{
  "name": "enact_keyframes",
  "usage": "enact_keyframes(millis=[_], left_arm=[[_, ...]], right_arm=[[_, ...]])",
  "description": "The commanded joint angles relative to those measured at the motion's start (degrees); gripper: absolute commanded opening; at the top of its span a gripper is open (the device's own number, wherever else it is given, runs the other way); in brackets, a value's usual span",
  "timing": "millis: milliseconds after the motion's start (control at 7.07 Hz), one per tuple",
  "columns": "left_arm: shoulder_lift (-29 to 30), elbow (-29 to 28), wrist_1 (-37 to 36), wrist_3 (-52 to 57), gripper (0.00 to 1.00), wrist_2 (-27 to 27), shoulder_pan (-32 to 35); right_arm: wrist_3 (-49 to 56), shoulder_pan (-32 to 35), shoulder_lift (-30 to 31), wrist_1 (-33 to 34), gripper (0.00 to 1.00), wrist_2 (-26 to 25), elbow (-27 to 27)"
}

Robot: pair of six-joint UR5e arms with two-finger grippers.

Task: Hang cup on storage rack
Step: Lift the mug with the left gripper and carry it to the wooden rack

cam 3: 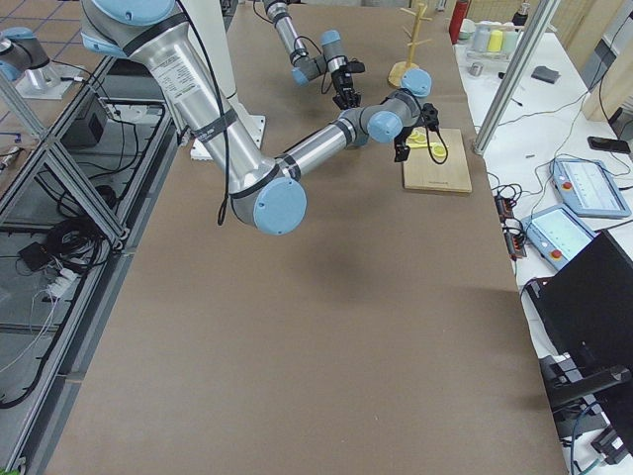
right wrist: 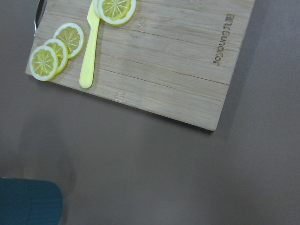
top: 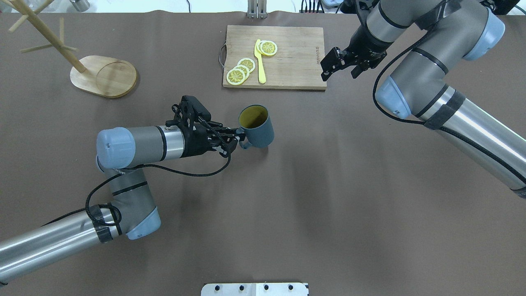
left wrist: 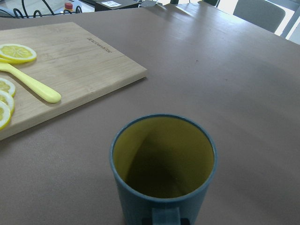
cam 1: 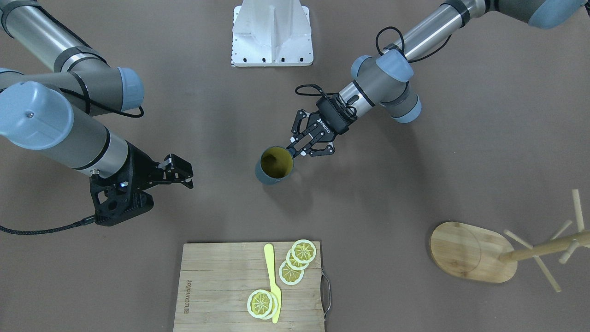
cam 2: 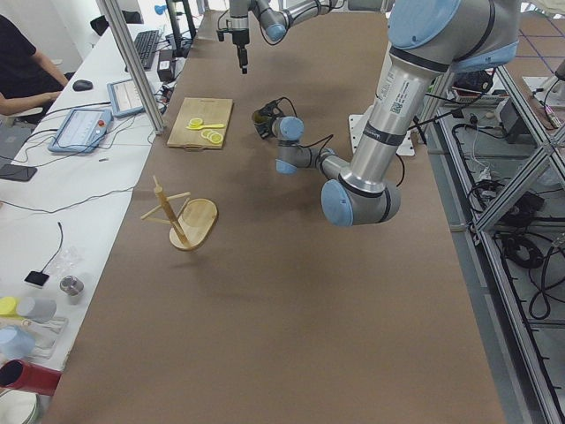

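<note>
Near the middle of the table (top: 328, 197) stands the cup (top: 263, 133), upright, mouth up, its yellow inside bare. My left gripper (top: 237, 139) reaches in from my side, and its jaws are drawn narrow onto the handle (left wrist: 165, 218). In my left wrist view the dark fingertips (left wrist: 146, 221) flank that handle at the bottom edge. Whether the cup rests on the table or hangs just above it, I cannot tell.

The rack (top: 102, 76) stands at the far left corner, well apart from the cup, with its pole rising from one end of the oval base and nothing on its pegs.

My right gripper (top: 339, 75) hovers off the right end of the board (top: 287, 61), jaws apart and holding nothing (its wrist camera looks straight down on the board and shows no fingers).

On the board lie five lemon slices (top: 240, 70) and a yellow knife (top: 260, 68). Two slices sit beside the blade tip, and the other three overlap in a row on the other side of the knife. The cup is near the board's front edge but does not touch it.
</note>
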State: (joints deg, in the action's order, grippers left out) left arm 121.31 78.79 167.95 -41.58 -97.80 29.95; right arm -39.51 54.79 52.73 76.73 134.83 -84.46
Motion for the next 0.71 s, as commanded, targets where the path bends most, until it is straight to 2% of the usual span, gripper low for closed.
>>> enact_keyframes(millis=[0, 141, 566], left_arm=[[0.07, 4.33, -0.6, -5.59, 0.0, -0.02, 3.86], [-0.11, 5.74, -0.87, -7.27, 0.0, -0.2, 7.11], [-0.54, 6.64, 0.09, -30.77, 0.0, 0.24, 17.57]], right_arm=[[-0.04, -0.03, -0.09, 0.0, 1.0, 0.0, 0.0], [-0.04, -0.03, -0.09, 0.0, 1.0, -0.09, 0.0], [-0.04, -0.12, -0.09, -0.09, 1.0, 0.0, -0.17]])
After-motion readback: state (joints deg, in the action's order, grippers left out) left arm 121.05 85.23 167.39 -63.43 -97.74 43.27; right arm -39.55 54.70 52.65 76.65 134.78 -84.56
